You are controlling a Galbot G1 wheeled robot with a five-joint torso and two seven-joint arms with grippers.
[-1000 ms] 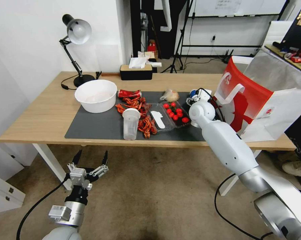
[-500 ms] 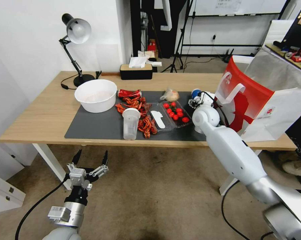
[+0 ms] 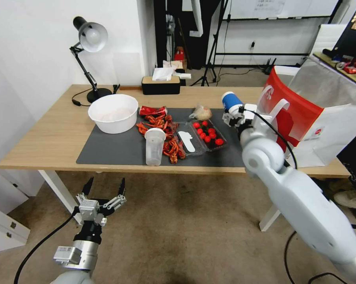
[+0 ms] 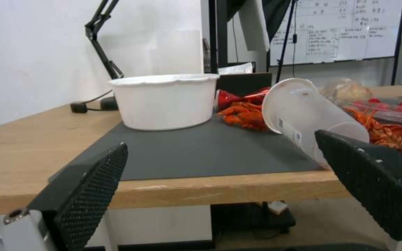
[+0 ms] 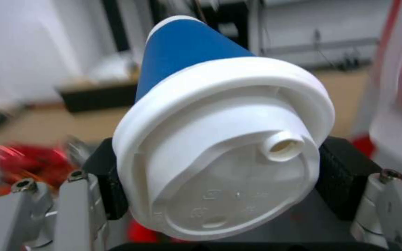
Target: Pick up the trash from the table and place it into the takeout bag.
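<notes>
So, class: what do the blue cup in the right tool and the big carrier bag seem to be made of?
Blue cup: probably matte paper, judging by its dull wall, with a smooth, moulded white plastic-looking lid. Takeout bag: likely paper, as its stiff, creased panels stand open, red print slightly glossy.

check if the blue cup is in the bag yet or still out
Out. The right gripper holds the blue cup lifted above the table, beside the red-and-white bag, not inside.
</notes>
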